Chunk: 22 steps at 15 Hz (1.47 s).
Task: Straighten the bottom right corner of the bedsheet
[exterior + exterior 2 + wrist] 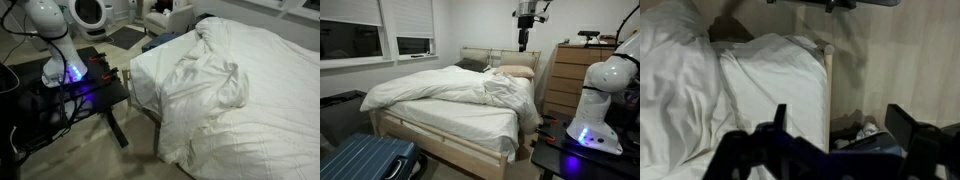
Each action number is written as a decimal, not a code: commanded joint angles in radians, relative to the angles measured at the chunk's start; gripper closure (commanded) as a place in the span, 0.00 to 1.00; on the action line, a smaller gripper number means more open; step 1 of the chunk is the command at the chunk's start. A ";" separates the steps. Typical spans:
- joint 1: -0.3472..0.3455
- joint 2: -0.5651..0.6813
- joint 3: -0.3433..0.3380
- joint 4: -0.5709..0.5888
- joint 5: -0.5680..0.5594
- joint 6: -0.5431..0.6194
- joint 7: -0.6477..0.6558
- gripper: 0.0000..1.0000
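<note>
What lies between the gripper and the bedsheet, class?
Only empty air. In an exterior view the open gripper hangs high above the foot end of the bed, well clear of the rumpled bedsheet, and nothing stands in the gap.

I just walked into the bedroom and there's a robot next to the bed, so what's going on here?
A robot arm is there to tidy the bed. Its gripper hangs open and empty high above the bed, touching nothing. The white bedsheet lies rumpled, with a bunched ridge across the middle. The corner beside the robot's table hangs in loose folds, not yet straightened.
</note>
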 commanded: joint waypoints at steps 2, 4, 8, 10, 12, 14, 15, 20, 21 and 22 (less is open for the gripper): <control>0.006 0.001 -0.005 0.002 -0.003 -0.001 0.003 0.00; 0.006 0.001 -0.005 0.002 -0.003 -0.001 0.003 0.00; 0.000 0.013 -0.010 -0.018 -0.006 0.056 0.005 0.00; -0.004 0.027 -0.013 -0.038 -0.012 0.107 0.002 0.00; -0.011 0.041 -0.015 -0.071 -0.030 0.192 0.003 0.00; -0.017 0.059 -0.020 -0.112 -0.054 0.283 -0.005 0.00; -0.019 0.068 -0.022 -0.130 -0.066 0.325 -0.007 0.00; -0.030 0.123 -0.054 -0.208 -0.095 0.492 -0.035 0.00; -0.031 0.135 -0.063 -0.219 -0.096 0.514 -0.046 0.00; -0.032 0.148 -0.074 -0.228 -0.095 0.534 -0.064 0.00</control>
